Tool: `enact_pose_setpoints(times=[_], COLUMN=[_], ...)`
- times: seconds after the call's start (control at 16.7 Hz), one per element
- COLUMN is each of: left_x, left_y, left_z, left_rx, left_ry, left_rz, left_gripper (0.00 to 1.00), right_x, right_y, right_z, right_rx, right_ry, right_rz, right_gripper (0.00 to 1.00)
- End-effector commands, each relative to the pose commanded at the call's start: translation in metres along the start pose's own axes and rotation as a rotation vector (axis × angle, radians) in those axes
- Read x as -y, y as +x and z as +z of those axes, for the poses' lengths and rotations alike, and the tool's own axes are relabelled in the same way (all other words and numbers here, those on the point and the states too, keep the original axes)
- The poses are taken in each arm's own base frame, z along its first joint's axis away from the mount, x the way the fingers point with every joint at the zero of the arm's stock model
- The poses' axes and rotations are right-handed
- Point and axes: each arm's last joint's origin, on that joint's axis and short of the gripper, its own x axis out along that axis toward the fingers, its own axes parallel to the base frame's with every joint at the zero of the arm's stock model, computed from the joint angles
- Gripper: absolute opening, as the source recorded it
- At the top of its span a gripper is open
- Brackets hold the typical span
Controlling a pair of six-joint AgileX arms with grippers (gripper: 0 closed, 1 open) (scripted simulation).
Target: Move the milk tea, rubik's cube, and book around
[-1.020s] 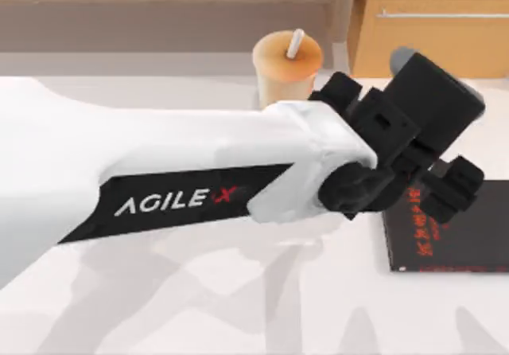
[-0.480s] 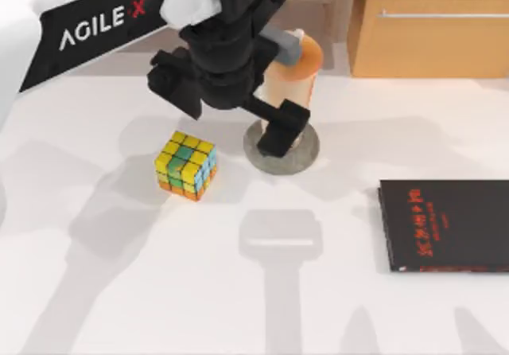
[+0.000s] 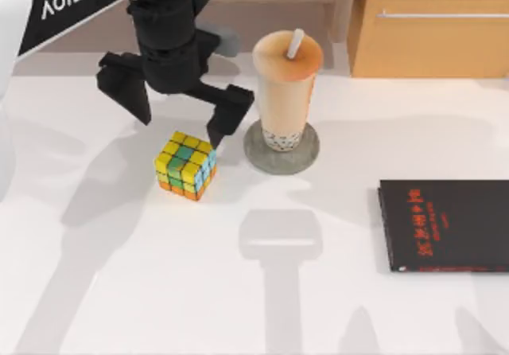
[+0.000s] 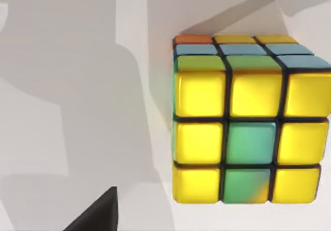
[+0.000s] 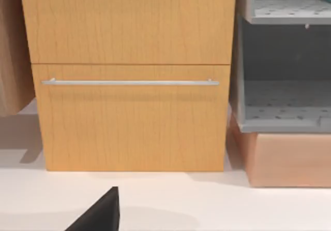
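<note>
Yellow-faced rubik's cube (image 3: 186,165) sat on the table (image 3: 119,291) nearest me, untouched, milk tea (image 3: 285,92) just beside it on a grey coaster (image 3: 308,154). My left gripper (image 3: 180,113) hovered right behind the cube, fingers spread wide and empty. I figured I should centre over it and drop straight down, keeping clear of the cup. Arm reached in from the far left.

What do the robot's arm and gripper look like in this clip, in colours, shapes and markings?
The left arm has a smooth white shell with a black panel carrying white AGILE lettering and a red X. Its wrist block is black and boxy, ending in the left gripper, two broad angular black fingers. A dark wedge edges the left wrist view. No cables show.
</note>
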Motion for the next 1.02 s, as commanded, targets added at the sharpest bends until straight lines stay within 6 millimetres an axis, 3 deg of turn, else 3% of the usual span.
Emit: enact_pose_setpoints(times=[0.24, 0.66, 0.9, 1.02], left_x=[0.001, 0.0, 0.0, 0.0], left_y=[0.005, 0.059, 0.06, 0.06], left_z=[0.0, 0.0, 0.0, 0.0], left_rx=[0.0, 0.001, 0.0, 0.0], left_ry=[0.0, 0.0, 0.0, 0.0], left_rz=[0.0, 0.0, 0.0, 0.0], left_gripper=[1.0, 1.0, 1.0, 0.85], right_x=[0.0, 0.0, 0.0, 0.0], right_y=[0.0, 0.0, 0.0, 0.0], right_z=[0.0, 0.0, 0.0, 0.0], right_rx=[0.0, 0.0, 0.0, 0.0], right_ry=[0.0, 0.0, 0.0, 0.0], right_rz=[0.0, 0.0, 0.0, 0.0], right_gripper=[1.0, 1.0, 1.0, 1.0])
